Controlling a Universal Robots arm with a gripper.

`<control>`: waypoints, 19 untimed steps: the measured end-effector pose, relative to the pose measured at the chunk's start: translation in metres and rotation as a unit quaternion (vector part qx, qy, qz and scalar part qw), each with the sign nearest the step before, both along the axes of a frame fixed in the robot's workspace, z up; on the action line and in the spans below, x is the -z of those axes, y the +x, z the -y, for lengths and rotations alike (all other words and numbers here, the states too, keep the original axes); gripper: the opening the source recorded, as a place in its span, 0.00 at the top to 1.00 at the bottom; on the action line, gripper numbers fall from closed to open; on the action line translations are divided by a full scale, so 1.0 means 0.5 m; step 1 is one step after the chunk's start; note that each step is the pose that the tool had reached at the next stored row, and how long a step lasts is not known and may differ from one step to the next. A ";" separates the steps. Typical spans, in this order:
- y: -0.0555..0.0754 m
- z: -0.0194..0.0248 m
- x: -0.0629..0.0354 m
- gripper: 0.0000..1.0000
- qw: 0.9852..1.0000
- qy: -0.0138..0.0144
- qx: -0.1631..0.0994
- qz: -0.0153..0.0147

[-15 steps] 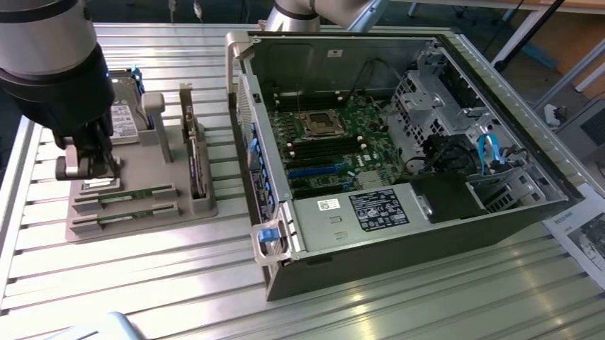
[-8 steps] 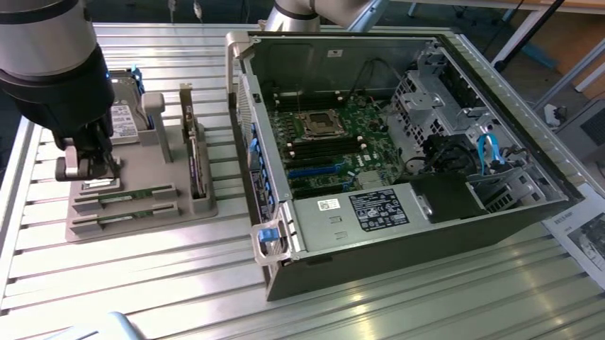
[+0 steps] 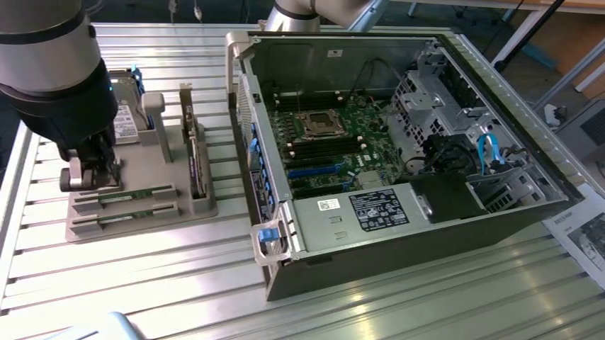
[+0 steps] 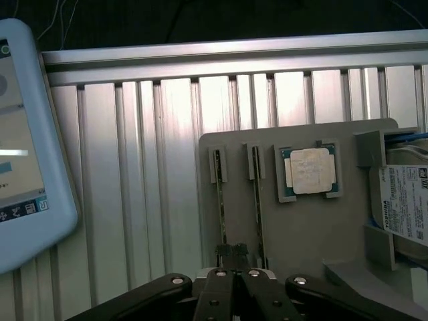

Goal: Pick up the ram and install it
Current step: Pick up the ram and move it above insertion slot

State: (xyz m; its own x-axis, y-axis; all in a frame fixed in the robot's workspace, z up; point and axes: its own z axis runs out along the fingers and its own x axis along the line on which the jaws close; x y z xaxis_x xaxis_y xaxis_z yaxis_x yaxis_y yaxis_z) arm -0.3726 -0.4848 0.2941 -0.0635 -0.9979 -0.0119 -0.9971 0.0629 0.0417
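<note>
Exterior view's left: arm down over the grey holder (image 3: 189, 205) on the ribbed worktop (image 3: 142, 269). Tool (image 3: 92, 180) is closed, tips at the end of the holder's two long slots. Both sticks are seated there, lying parallel: inner ram stick (image 3: 132, 193) nearer the tool, outer ram stick (image 3: 132, 212) by the holder's edge. Can't tell if the tips touch either one, and nothing looks lifted. Behind the tool on the same holder is the hard drive (image 3: 126, 122), standing on edge. Next along is the wider circuit card (image 3: 193, 152), upright in its own slot. Further right, just beside the holder, is the open PC case (image 3: 406, 258), lying on its side. Inside it are the motherboard (image 3: 331, 142) and the CPU socket (image 3: 317, 124). A blue cable (image 3: 489, 152) runs by the drive cage at the exterior view's right. Wrist camera: a pale blue tablet (image 4: 27, 154) lies on the worktop (image 4: 134, 187), well apart from the holder (image 4: 301, 227). Outer ram stick (image 4: 221, 207) and inner ram stick (image 4: 257, 207) show edge-on. Tool (image 4: 231, 252) has its fingers pressed together, tips over the strip between the sticks at one end. Beyond the inner stick is the square silver processor (image 4: 311, 170) in its pocket, then the hard drive (image 4: 404, 200).
</note>
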 end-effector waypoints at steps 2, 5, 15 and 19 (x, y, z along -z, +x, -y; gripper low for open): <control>0.000 0.0055 0.009 0.90 1.000 0.000 0.000 0.000; 0.000 0.0130 0.022 0.90 1.000 0.000 0.000 0.000; 0.000 0.0251 0.059 0.90 1.000 0.000 0.000 0.000; 0.000 0.0262 0.077 0.90 1.000 0.000 0.000 0.000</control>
